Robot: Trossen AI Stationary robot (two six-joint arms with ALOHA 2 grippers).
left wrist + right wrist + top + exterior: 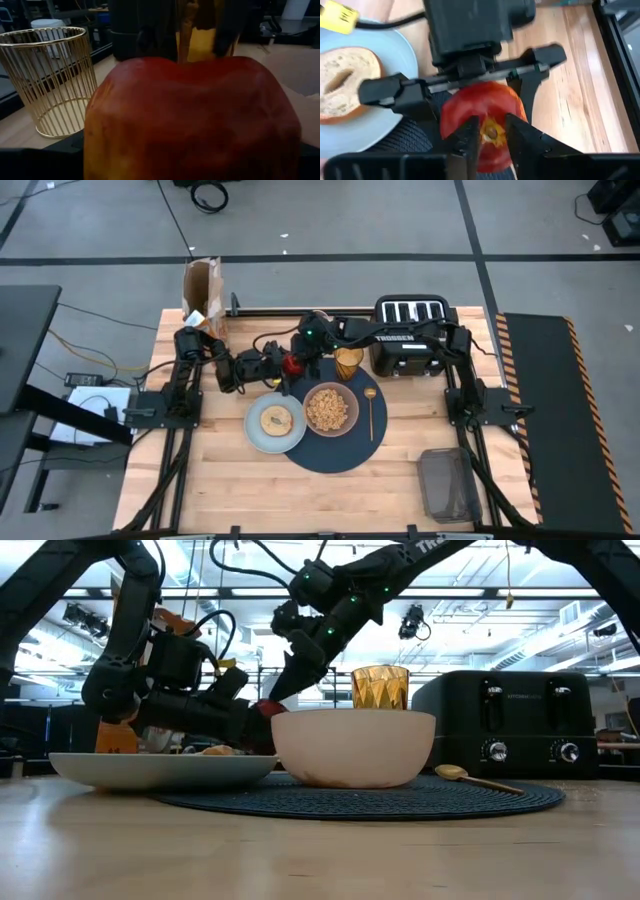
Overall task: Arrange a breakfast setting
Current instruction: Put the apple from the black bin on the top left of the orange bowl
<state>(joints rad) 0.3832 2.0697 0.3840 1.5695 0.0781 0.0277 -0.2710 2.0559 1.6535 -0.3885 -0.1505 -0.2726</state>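
Red apple (480,117) between left hand (470,82) fingers (upright)

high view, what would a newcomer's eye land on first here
The red apple at the placemat's far edge, caught between both arms: the left gripper holds it by its sides, while the right gripper has its fingers closing around the stem from above. In front lie the plate with a bagel and the bowl of cereal.

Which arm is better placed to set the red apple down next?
Likely left: the left gripper grips the round red apple by its sides; the right gripper is only closing around its stem.
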